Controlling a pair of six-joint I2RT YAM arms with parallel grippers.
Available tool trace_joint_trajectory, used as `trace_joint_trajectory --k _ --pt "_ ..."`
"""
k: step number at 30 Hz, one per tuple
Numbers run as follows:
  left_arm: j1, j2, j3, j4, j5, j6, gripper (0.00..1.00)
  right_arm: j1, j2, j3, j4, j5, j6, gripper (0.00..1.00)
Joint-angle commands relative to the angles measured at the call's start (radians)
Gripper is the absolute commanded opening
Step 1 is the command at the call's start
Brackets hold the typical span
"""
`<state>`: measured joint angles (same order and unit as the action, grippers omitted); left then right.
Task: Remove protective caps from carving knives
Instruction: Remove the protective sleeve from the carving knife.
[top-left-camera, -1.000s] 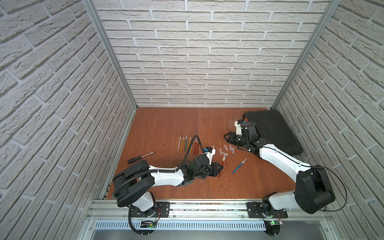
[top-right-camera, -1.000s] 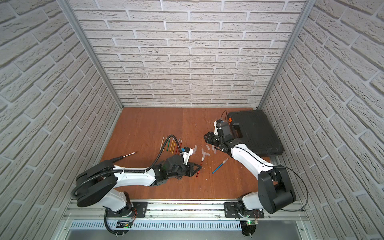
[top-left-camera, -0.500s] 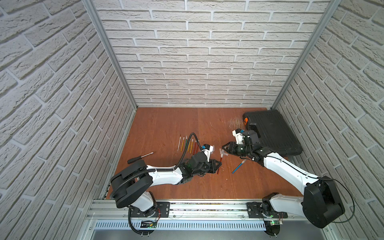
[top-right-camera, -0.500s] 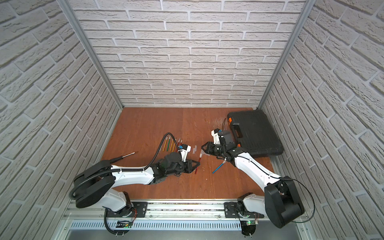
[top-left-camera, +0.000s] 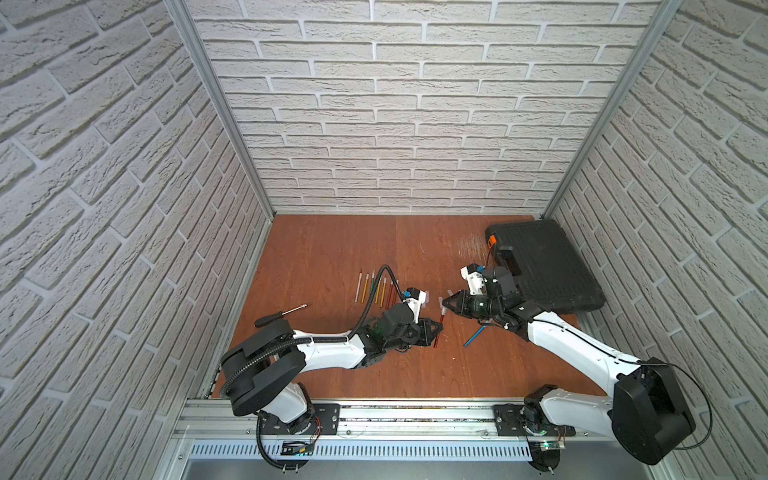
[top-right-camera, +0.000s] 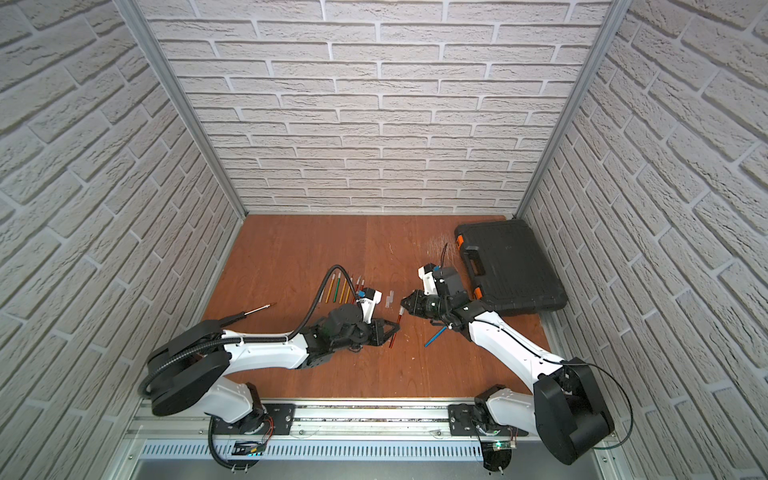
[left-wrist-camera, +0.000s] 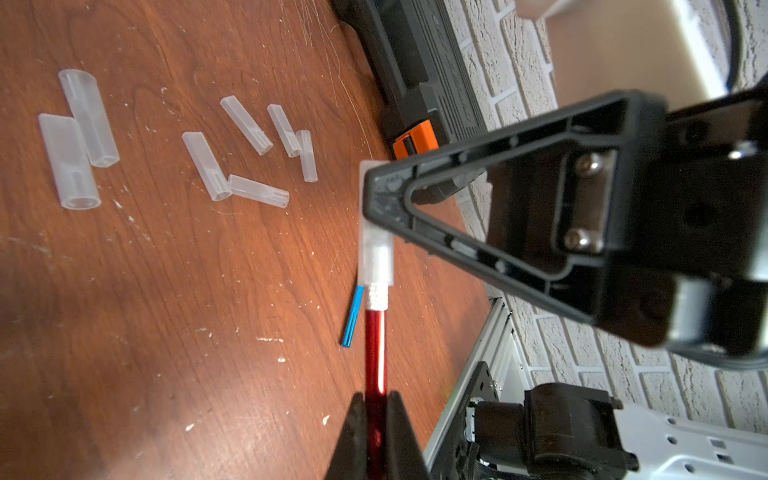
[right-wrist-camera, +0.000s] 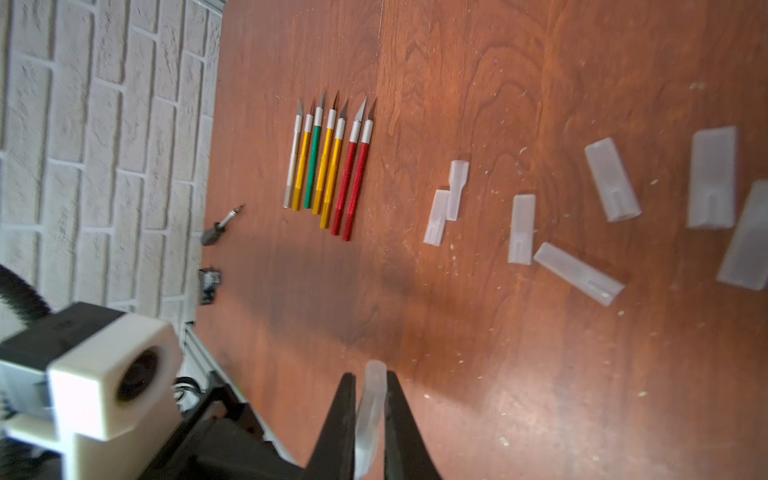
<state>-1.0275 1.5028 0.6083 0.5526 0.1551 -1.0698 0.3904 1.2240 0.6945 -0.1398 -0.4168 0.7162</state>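
Note:
My left gripper (left-wrist-camera: 375, 397) is shut on the red carving knife (left-wrist-camera: 375, 353) (top-left-camera: 437, 332), which it holds above the table. A translucent protective cap (left-wrist-camera: 376, 253) sits on the knife's blade end. My right gripper (right-wrist-camera: 370, 376) (top-left-camera: 444, 307) is shut on that cap (right-wrist-camera: 374, 374) and faces the left gripper (top-left-camera: 436, 330). Several bare knives (right-wrist-camera: 328, 166) lie in a row at mid-table. Loose caps (right-wrist-camera: 519, 228) (left-wrist-camera: 208, 166) are scattered between that row and the grippers. A blue knife (top-left-camera: 473, 336) lies under the right arm.
A closed black case (top-left-camera: 544, 266) with orange latches lies at the back right, just behind the right wrist. A black-handled screwdriver (top-left-camera: 282, 314) lies by the left wall. Brick walls close in three sides of the wooden table (top-left-camera: 332, 249).
My right gripper has swung away from the black case toward the left gripper and shut on the cap of the red knife. The left gripper has kept hold of the knife and shifted slightly.

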Motion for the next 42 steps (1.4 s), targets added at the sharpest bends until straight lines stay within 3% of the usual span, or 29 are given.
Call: trace_joint_trajectory --k 1,3,23,42 --pt "0.006 -0.014 -0.002 0.072 0.003 0.01 0.0 0.007 -0.009 -0.002 0.023 0.03 -0.009 0.07" --pt "0.006 -0.013 -0.002 0.072 0.002 0.01 0.0 0.01 -0.008 -0.002 0.023 0.033 -0.008 0.03" --pt "-0.034 0.018 0.014 0.056 0.034 0.033 0.0 0.004 0.012 0.065 0.054 0.198 0.052 0.03" --pt "-0.046 0.033 0.022 0.07 0.06 0.031 0.0 -0.048 0.048 0.113 0.094 0.233 0.057 0.03"
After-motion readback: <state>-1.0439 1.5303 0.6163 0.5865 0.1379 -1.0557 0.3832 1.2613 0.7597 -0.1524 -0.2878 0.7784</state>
